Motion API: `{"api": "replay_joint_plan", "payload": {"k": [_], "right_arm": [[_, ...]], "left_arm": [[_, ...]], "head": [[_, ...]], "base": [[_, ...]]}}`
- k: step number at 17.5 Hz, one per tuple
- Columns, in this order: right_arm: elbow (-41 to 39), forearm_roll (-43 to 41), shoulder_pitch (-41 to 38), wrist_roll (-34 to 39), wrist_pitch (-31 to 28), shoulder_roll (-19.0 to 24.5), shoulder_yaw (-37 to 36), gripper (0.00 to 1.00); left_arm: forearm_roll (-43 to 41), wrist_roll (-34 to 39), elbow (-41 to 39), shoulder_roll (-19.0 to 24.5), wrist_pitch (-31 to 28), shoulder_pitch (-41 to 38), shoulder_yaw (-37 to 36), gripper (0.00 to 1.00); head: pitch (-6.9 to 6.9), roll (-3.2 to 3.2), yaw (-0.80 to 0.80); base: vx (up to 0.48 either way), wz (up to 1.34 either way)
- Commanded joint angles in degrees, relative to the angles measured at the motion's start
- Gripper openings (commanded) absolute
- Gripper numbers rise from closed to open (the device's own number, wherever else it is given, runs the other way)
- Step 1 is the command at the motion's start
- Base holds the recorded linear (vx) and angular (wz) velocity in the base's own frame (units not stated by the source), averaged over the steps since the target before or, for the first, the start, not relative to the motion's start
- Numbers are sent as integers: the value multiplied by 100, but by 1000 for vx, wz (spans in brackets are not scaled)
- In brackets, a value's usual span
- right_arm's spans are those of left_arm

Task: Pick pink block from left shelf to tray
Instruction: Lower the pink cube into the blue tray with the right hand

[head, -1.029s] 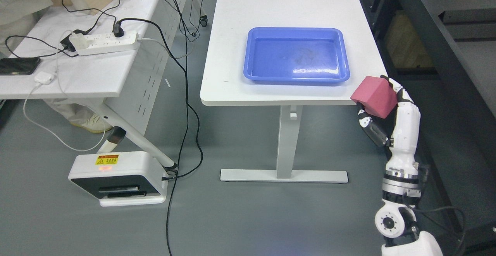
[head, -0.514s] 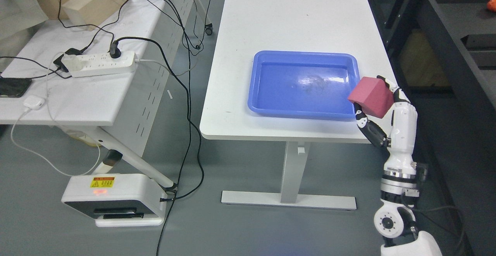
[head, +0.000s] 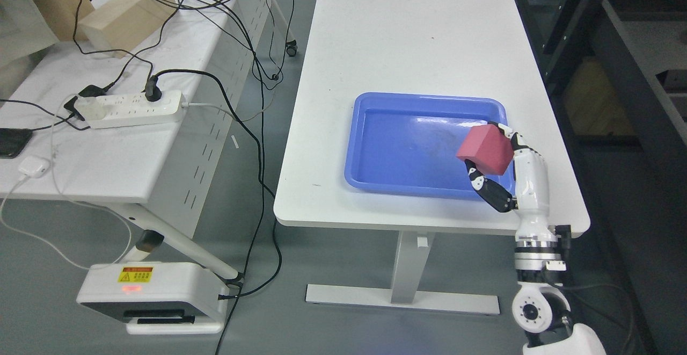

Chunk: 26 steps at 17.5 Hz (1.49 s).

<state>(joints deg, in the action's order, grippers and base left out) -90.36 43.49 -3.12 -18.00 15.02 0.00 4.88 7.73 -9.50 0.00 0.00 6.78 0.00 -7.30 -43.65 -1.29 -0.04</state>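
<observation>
— So, where is the pink block now?

— Clamped in my right hand. My fingers curl over its far side and my thumb presses it from the near side. It sits tilted, one corner pointing far and up.

— And the tray?

— I hold the block above the right part of the blue tray, just inside its right rim. I cannot tell if it touches the tray floor; it looks lifted clear.

— What does the tray rest on?

— It rests on the white table, toward the middle of the near edge. My arm comes up from the near right, crossing the table's near edge.

— Anything to the left?

— Another white desk, well apart from the tray, carrying a power strip with a black plug in it, tangled black cables, a wooden box at the far end and a small white charger. On the floor below stands a white device with a yellow warning label.

— Your left hand?

— Out of view.
</observation>
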Motion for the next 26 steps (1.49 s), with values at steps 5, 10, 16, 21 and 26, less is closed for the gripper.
{"api": "replay_joint_plan", "payload": {"k": [5, 10, 16, 21, 26], "right_arm": [[53, 10, -48, 885, -148, -100, 443, 4], [53, -244, -101, 947, -210, -100, 505, 4], [62, -306, -137, 973, -271, -100, 795, 4], [45, -718, -154, 851, -228, -100, 760, 6], [44, -869, -180, 815, 107, -100, 795, 17]], "left_arm": [[0, 0, -100, 100, -1, -114, 0, 100], [0, 0, -100, 100, -1, -114, 0, 100], [0, 0, -100, 100, -1, -114, 0, 100], [0, 0, -100, 100, -1, -114, 0, 100], [0, 0, -100, 100, -1, -114, 0, 100]], "head": [[0, 0, 0], [0, 0, 0], [0, 0, 0], [0, 0, 0], [0, 0, 0]], "base": [[134, -23], [97, -10], [46, 0], [2, 0], [0, 0]]}}
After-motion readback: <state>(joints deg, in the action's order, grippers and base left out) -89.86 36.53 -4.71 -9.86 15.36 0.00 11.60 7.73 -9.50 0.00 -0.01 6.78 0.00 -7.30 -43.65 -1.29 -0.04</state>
